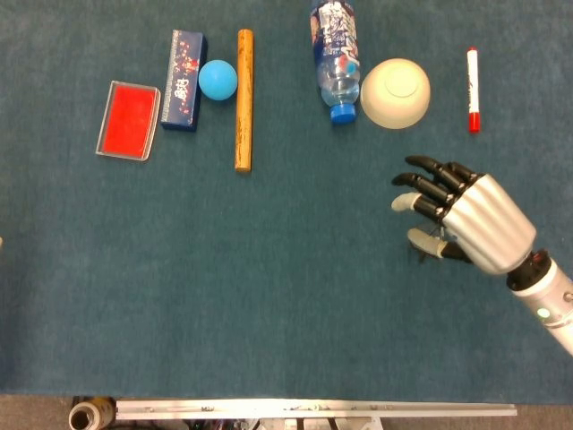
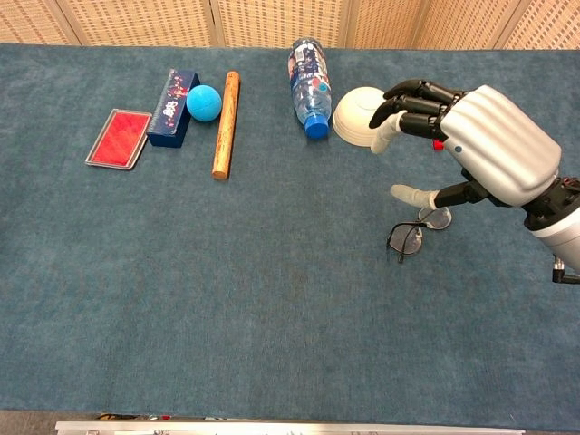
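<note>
No readable text; print on blue box [image 1: 184, 67] and bottle label [image 1: 334, 25] too blurred.

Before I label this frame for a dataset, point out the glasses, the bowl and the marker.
glasses [image 2: 406, 239], chest view, left lens
bowl [image 1: 396, 92], head view, upturned base
marker [image 1: 472, 85], head view, white barrel

Both views are bright and evenly lit from above, the head view somewhat blurry, with only faint soft shadows beside the bowl [image 1: 396, 92] and a small glare on the bottle [image 1: 337, 55] left of it.

bare cloth [image 1: 269, 269] left, bowl [image 1: 396, 92] ahead
</note>
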Controlling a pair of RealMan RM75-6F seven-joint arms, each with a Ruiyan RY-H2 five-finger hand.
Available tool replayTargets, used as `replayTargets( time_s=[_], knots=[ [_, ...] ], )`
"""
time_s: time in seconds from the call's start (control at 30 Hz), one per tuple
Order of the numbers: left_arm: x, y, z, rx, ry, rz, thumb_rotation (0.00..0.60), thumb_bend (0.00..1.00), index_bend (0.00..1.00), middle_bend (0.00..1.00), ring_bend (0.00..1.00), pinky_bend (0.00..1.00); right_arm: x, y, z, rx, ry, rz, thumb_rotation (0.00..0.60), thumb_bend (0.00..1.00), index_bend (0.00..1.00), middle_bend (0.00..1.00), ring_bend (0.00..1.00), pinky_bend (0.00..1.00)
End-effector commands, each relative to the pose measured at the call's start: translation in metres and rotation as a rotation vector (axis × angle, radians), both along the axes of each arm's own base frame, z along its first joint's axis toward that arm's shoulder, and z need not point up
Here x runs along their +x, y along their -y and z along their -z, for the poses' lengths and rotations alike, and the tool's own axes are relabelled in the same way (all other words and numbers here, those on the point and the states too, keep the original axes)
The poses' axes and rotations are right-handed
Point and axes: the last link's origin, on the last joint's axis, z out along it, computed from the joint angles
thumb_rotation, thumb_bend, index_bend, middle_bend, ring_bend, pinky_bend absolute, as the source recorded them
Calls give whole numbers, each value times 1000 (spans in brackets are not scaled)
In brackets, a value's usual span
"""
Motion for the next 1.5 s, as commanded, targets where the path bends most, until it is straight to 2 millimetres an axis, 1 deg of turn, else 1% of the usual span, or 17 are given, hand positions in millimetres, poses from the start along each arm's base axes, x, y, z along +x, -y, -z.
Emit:
replayTargets(
  time_s=[0.03, 0.37, 0.57, 1.13, 1.5],
  knots=[
    [0, 0, 0, 1, 0, 0, 600, 114, 430, 411, 363, 547, 1, -3, 4, 12, -8, -8, 600, 155, 443, 365, 202, 451],
    [0, 0, -1, 1, 2, 0, 600, 114, 430, 411, 363, 547, 0, -10, 15, 37, -45, -21, 600, 155, 443, 365, 202, 451],
    [0, 1, -2, 6, 3, 0, 600, 114, 430, 411, 363, 547, -2, -10, 18, 36, -55, -19, 600, 156, 443, 366, 202, 451],
    [0, 0, 0, 2, -3, -2, 600, 114, 430, 411, 363, 547, -15, -5, 14, 10, -90, 10, 600, 158, 443, 365, 202, 450],
    [0, 0, 1, -3, -10, -5, 600, 114, 430, 412, 363, 547, -25, -1, 6, -15, -106, 34, 600, 158, 443, 365, 202, 451]
  ],
)
